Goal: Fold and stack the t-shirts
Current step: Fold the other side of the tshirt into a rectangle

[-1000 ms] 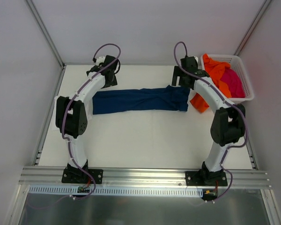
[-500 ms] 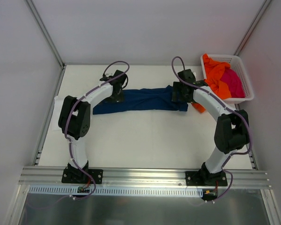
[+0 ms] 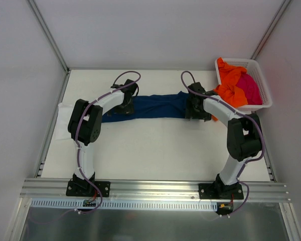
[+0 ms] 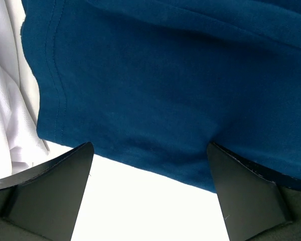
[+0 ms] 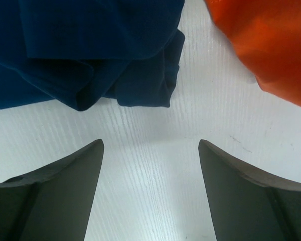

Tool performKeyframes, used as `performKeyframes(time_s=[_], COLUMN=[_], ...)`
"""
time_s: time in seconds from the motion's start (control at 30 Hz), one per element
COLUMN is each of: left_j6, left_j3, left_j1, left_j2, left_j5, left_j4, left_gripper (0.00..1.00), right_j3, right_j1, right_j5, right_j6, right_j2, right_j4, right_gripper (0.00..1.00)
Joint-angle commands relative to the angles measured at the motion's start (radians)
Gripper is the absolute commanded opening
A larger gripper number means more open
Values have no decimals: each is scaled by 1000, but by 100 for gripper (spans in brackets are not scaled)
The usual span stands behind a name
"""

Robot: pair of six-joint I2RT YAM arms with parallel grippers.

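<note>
Two arms have dropped onto the ends of the navy t-shirt, left pincer fully open, right pincer slightly narrowed, both empty; a folding grasp appears imminent.

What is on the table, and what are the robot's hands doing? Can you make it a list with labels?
Navy t-shirt: stretched in a long strip across the table
White t-shirt: bunched at the table's left edge
Orange t-shirt: hanging out of the basket
Magenta t-shirt: inside the basket
Left hand: open, over the navy shirt's left end
Right hand: open, at its right end, holding nothing
</note>
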Motion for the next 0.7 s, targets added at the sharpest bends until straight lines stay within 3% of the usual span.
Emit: performKeyframes(time_s=[0.0, 0.2, 0.43, 0.67], left_j6=[-7, -4, 1, 1], left_j3=[-6, -17, -29, -36], left_j1=[5, 28, 43, 49], left_j2=[20, 29, 17, 17], left_j5=[33, 35, 47, 40], left_j4=[-14, -13, -13, -13], left_gripper=[99, 99, 99, 99], right_j3=[-14, 18, 156, 178], right_j1=[6, 6, 4, -8], right_j5=[0, 29, 66, 100], right_j6=[16, 15, -11, -22], right_j2=[6, 52, 160, 137], right_j4=[-33, -33, -78, -79], right_gripper=[79, 66, 64, 64])
